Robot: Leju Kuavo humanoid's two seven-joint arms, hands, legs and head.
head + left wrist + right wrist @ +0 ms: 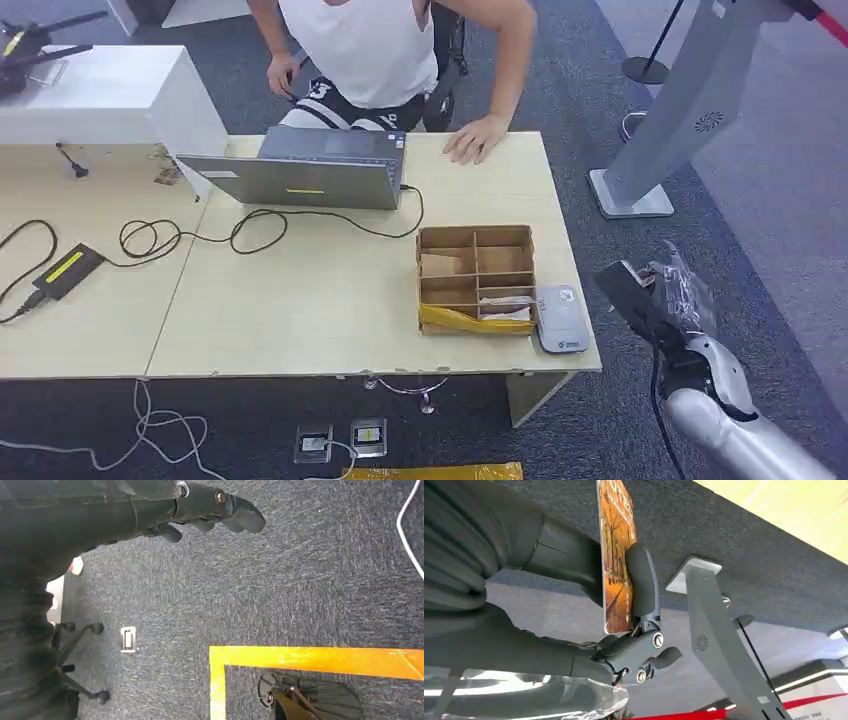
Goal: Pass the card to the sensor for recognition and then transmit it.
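Observation:
A card (616, 555) with an orange street picture is pinched between the thumb and fingers of my right hand (634, 630). In the head view, my right hand (650, 300) hovers off the table's right edge, a little right of the grey card sensor (560, 318). The sensor lies flat at the table's front right corner, beside the cardboard box (476, 279). My left hand (215, 507) hangs over the carpet floor, holding nothing, its fingers loosely extended.
A person sits behind the table with one hand (478, 140) on its far edge. A laptop (300, 175), black cables and a power brick (66, 271) lie on the table (300, 310). A grey stand (680, 110) rises at the right. Yellow floor tape (310, 659) shows below.

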